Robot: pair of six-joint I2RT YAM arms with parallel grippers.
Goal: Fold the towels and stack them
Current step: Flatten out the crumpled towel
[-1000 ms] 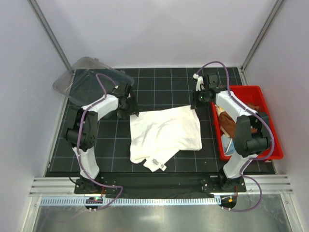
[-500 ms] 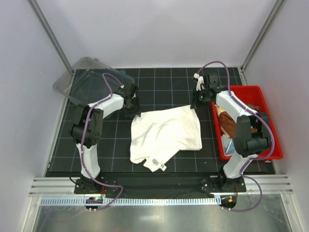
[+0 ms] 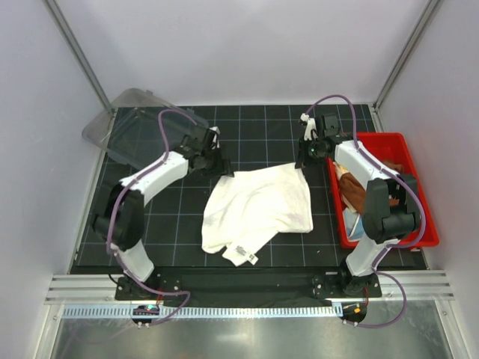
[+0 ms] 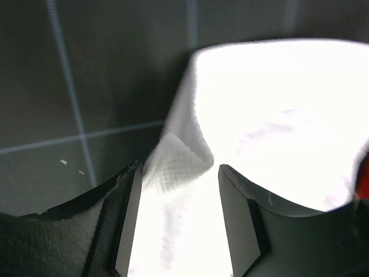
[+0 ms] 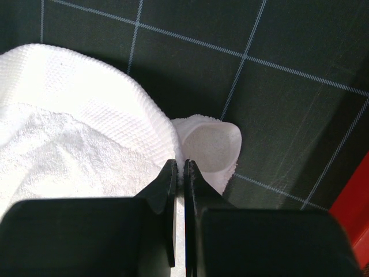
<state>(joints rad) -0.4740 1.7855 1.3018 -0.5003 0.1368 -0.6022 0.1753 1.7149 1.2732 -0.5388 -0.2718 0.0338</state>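
A large cream-white towel point(image 3: 258, 206) lies crumpled on the black gridded mat, a label at its near corner. My right gripper point(image 3: 303, 161) is shut on the towel's far right corner point(image 5: 210, 144); its jaws point(image 5: 180, 163) pinch the hem. My left gripper point(image 3: 217, 161) is at the far left corner. In the left wrist view its fingers point(image 4: 179, 168) stand apart, with white cloth point(image 4: 173, 161) lying between them. A rust-brown towel point(image 3: 353, 191) and a light-blue one point(image 3: 358, 223) lie in the red bin.
The red bin point(image 3: 382, 136) stands at the right edge of the mat, beside the right arm. A clear plastic lid point(image 3: 135, 127) rests at the far left corner. Grey walls close in the mat on three sides.
My left arm has swung right and farther back, and its jaws narrowed somewhat. The towel's far left corner has shifted right. The right gripper has stayed put on its corner.
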